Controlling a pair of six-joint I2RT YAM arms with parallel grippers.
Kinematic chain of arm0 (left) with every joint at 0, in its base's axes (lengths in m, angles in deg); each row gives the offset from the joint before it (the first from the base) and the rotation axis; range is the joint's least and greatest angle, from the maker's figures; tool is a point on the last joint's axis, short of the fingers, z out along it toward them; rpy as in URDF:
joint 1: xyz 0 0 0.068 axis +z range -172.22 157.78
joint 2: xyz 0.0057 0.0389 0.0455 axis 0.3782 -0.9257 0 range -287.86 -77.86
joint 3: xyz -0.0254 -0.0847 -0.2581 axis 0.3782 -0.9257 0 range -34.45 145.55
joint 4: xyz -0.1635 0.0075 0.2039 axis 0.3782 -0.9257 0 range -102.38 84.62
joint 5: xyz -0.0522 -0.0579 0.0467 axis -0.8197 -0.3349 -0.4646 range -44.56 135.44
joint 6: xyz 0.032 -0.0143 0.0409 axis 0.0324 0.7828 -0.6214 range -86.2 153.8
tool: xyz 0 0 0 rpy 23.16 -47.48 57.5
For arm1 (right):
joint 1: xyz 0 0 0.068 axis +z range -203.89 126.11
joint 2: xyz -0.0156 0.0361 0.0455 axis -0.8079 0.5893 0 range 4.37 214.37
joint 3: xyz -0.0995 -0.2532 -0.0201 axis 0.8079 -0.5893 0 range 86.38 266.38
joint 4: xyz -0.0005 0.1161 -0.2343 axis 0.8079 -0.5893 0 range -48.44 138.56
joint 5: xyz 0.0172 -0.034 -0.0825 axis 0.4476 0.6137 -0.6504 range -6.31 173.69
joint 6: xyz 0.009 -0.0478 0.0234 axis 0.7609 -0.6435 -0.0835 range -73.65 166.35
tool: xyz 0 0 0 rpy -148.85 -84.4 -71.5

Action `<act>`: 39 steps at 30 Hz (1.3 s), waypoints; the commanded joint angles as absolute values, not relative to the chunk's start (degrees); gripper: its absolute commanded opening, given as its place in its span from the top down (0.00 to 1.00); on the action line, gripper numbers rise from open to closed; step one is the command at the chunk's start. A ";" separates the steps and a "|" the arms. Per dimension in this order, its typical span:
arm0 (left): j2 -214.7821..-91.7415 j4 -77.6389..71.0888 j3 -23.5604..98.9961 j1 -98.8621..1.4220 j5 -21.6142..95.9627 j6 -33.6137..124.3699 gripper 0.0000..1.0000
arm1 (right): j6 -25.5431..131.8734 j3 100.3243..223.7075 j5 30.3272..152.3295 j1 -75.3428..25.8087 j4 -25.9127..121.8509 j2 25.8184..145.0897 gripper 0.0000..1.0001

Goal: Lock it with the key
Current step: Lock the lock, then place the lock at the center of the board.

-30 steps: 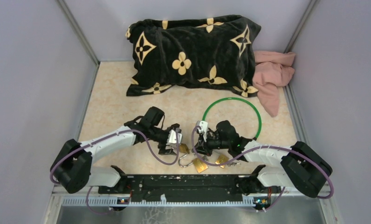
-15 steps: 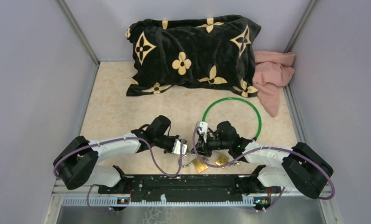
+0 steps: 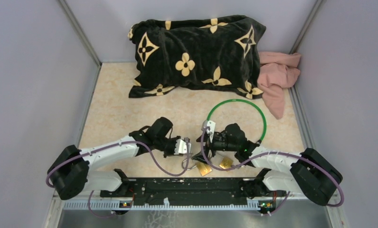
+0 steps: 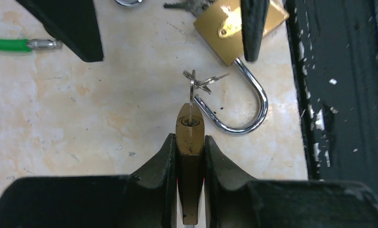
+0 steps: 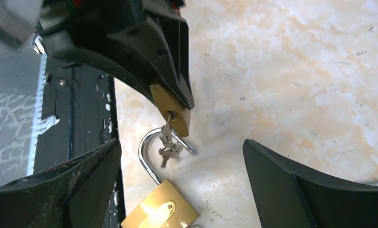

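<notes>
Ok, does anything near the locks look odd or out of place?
One thing: the loose padlock lying by the black rail has its shackle swung open. The held padlock, pinched in the left hand, has a key in its keyhole, spare keys dangling. Nothing looks damaged or spilled.

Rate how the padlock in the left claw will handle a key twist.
The padlock looks solid brass: probably rigid, heavy for its size. Its smooth faces may pivot in the left claw under torque. The ring on its key likely swings.
</notes>
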State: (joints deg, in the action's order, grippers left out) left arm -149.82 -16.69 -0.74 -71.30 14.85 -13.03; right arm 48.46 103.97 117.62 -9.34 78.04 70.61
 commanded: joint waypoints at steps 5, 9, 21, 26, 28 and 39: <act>-145.08 -32.93 15.09 -70.91 10.92 -2.61 1.00 | 44.38 103.31 121.74 -6.74 94.10 74.04 0.08; -144.18 -38.18 17.71 -70.96 10.94 -2.27 1.00 | 48.52 103.01 124.38 -6.70 100.71 75.73 0.13; -142.26 -40.40 20.04 -70.93 12.22 6.47 1.00 | 50.96 111.07 121.85 -6.76 80.86 66.05 0.09; -142.35 -39.99 20.22 -70.93 12.47 6.52 1.00 | 51.50 112.50 121.60 -6.74 79.04 66.56 0.41; -142.42 -39.92 20.22 -70.91 12.38 6.62 1.00 | 51.86 113.65 122.17 -6.70 78.26 67.51 0.42; -142.15 -38.80 19.87 -70.92 11.81 6.83 1.00 | 53.44 117.36 124.46 -6.77 76.71 72.46 0.57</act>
State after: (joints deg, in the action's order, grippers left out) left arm -144.16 -41.85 17.38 -71.08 14.34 6.09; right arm 52.61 113.89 122.89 -7.15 75.57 71.14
